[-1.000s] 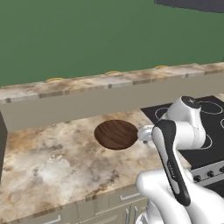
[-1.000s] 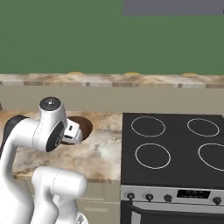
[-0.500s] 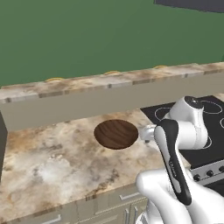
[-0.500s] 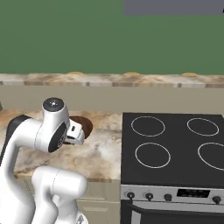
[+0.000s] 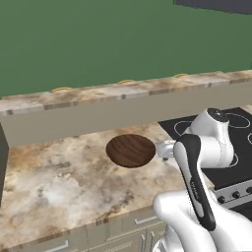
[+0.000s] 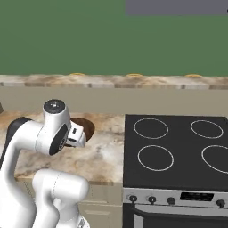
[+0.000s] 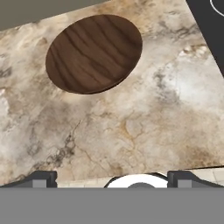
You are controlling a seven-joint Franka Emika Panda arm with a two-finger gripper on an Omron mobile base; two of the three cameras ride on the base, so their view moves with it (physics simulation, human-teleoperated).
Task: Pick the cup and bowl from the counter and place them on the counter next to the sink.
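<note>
Dark wood-grain bowl (image 5: 131, 150) sits on marbled desk (image 5: 59, 182), left of black stovetop (image 6: 178, 151). Gripper (image 7: 111, 177) hangs above bare desk near bowl, fingers spread wide, holding nothing.

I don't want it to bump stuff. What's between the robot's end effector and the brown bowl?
Nothing. In the hand view, just bare marbled counter lies between the open end effector and the bowl.
</note>
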